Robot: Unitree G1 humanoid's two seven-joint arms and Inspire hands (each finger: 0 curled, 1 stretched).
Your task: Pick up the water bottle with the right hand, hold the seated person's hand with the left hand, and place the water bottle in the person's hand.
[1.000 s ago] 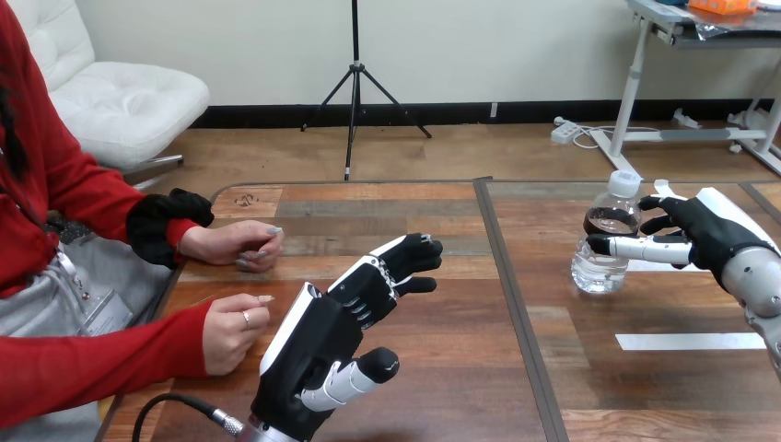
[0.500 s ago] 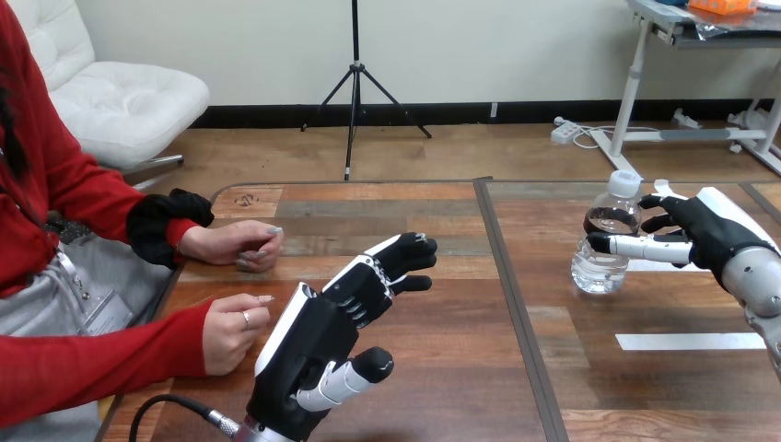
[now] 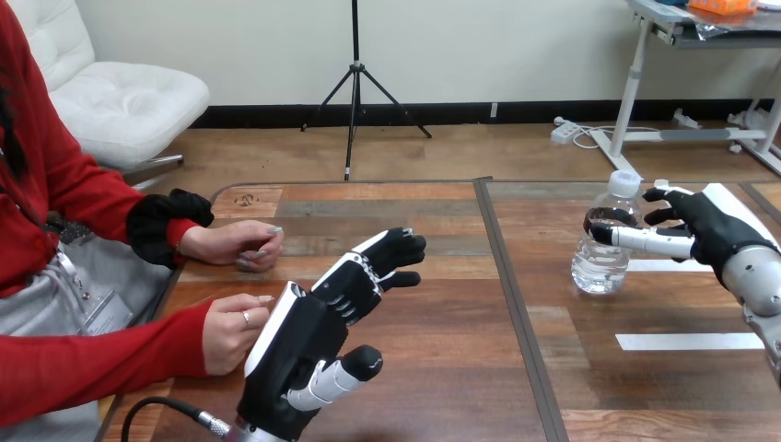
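Note:
A clear water bottle [image 3: 603, 253] with a white cap stands upright on the right half of the wooden table [image 3: 442, 313]. My right hand [image 3: 709, 230] reaches it from the right, with the thumb across its front and the fingers curled behind its upper part. My left hand [image 3: 308, 341] hovers at the lower left, open with relaxed fingers, palm turned away from the person. The person's nearer hand [image 3: 230, 331] rests loosely curled at the table's left edge. It is just left of my left hand, and I cannot tell whether they touch.
The person's farther hand [image 3: 235, 244] lies on the table at the left, fingers curled. A white tape strip [image 3: 691, 341] lies near the right front, and another [image 3: 656, 265] lies beside the bottle. A dark seam [image 3: 516, 304] splits the tabletop.
My left hand has drifted left, closer to the person's nearer hand. My right thumb has risen a little on the bottle, which has stayed in place.

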